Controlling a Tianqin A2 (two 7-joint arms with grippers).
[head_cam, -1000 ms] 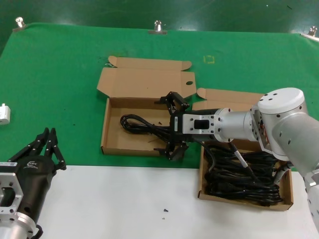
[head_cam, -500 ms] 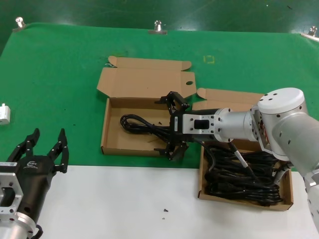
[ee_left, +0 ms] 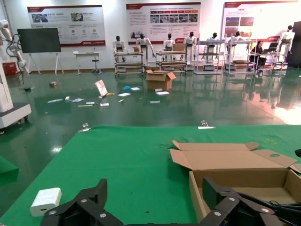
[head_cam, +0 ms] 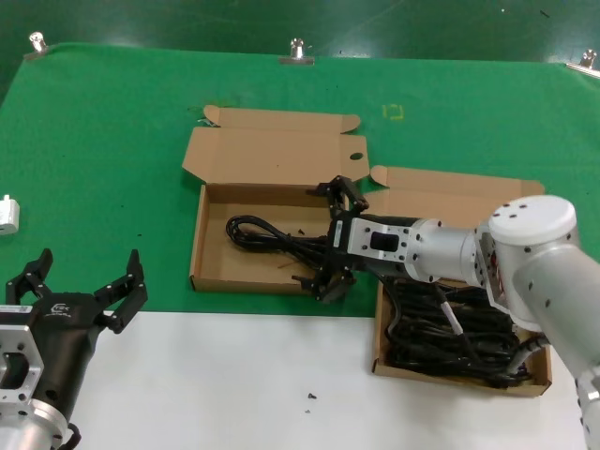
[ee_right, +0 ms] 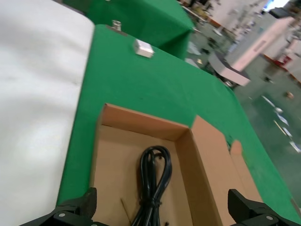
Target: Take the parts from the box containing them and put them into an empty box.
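The speck-floored cardboard box (head_cam: 211, 267) on the left holds one black cable bundle (head_cam: 267, 236). My right gripper (head_cam: 321, 236) is open, its jaws spread wide either side of that bundle's right end without touching it. In the right wrist view the bundle (ee_right: 153, 179) lies on the box floor (ee_right: 115, 165) between the spread fingertips (ee_right: 88, 197). The other box (head_cam: 539, 361) on the right is full of black cables (head_cam: 450, 337), partly hidden by my right arm. My left gripper (head_cam: 86, 272) is open and empty over the table's front left edge, and it also shows in the left wrist view (ee_left: 155, 190).
A small white block (head_cam: 7, 214) lies at the far left of the green mat and shows in the left wrist view (ee_left: 45, 201). Metal clips (head_cam: 297, 49) hold the mat's far edge. The white tabletop (head_cam: 234, 375) runs along the front. Both box lids (head_cam: 272, 155) stand open at the back.
My left gripper's jaws have spread from nearly shut to wide open. My right gripper has shifted slightly right and back; the bundle stays lying in the left box.
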